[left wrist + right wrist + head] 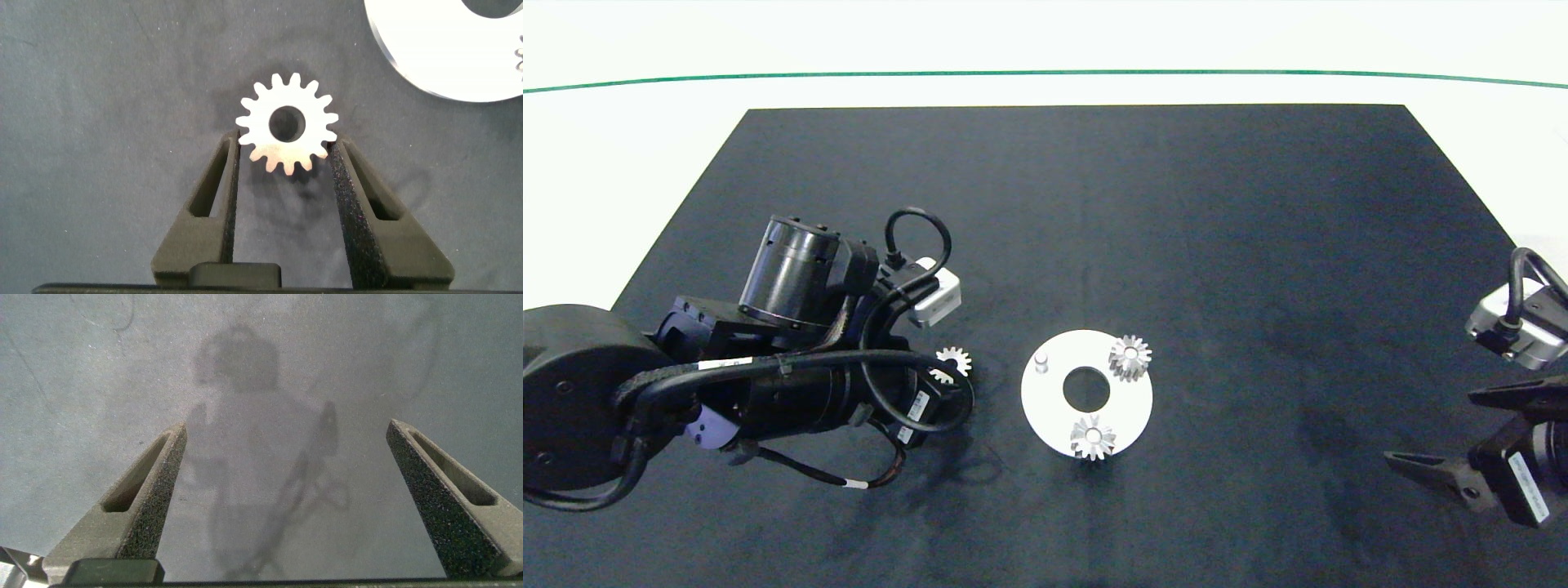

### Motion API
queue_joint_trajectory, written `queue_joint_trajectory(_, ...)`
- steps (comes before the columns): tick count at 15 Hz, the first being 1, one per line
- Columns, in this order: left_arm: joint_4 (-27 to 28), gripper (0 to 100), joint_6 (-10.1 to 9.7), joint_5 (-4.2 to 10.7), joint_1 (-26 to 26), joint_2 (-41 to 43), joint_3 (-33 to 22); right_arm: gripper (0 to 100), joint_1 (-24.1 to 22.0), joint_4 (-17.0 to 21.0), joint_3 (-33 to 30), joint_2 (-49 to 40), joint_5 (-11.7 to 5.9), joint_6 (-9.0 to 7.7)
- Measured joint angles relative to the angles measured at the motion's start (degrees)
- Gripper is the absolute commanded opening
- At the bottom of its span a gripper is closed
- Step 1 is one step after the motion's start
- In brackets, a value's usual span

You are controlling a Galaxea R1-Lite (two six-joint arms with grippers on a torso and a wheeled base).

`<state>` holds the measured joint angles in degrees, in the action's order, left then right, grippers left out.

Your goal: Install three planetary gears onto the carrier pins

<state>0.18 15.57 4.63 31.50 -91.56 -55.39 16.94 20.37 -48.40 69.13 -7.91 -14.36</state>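
Note:
A white round disc [1123,408] with a large centre hole lies mid-table. Two silvery planetary gears sit on its carrier pins, one at the far right [1130,357] and one at the near edge [1093,437]. The third carrier pin [1041,361] stands bare at the disc's left. A third planetary gear [288,122] [954,360] is just left of the disc, with my left gripper [283,145] [943,376] shut on its toothed rim. My right gripper [286,429] [1429,427] hovers open over bare mat at the right edge.
Everything rests on a dark mat [1176,245] on a white table. A green line [1045,73] runs along the far side. The disc's edge [425,73] shows just beyond the held gear in the left wrist view.

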Motion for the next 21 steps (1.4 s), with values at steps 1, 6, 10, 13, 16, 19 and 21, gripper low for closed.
queue_joint_trajectory(1,0.0,1,0.02,-0.01,0.0,0.1,-0.3,100,-0.1,0.0,0.0,-0.1,0.45,-0.02)
queue_joint_trajectory(6,0.2,1,-0.11,-0.01,0.0,0.2,-3.0,100,0.9,0.3,1.8,-1.8,2.29,-0.3)
queue_joint_trajectory(10,0.3,1,-0.2,0.05,0.1,0.2,-4.4,100,2.2,0.3,3.3,-2.8,2.27,-0.71)
queue_joint_trajectory(13,0.3,1,-2.27,0.1,2.3,0.8,-4.7,100,2.1,0.4,3.7,-3.5,2.24,-0.66)
queue_joint_trajectory(16,0.2,1,-3.58,0.24,3.8,1.5,-4.7,100,1.2,0.2,3.7,-4.6,2.32,-0.66)
queue_joint_trajectory(19,-1.8,1,-6.03,0.24,6.1,1.5,-4.7,100,-1.8,0.2,1.7,-7.2,4.34,-1.1)
queue_joint_trajectory(21,-4.3,1,-6.39,0.29,7.9,1.0,-4.5,100,-2.8,0.3,1.0,-9.2,5.07,-1.89)
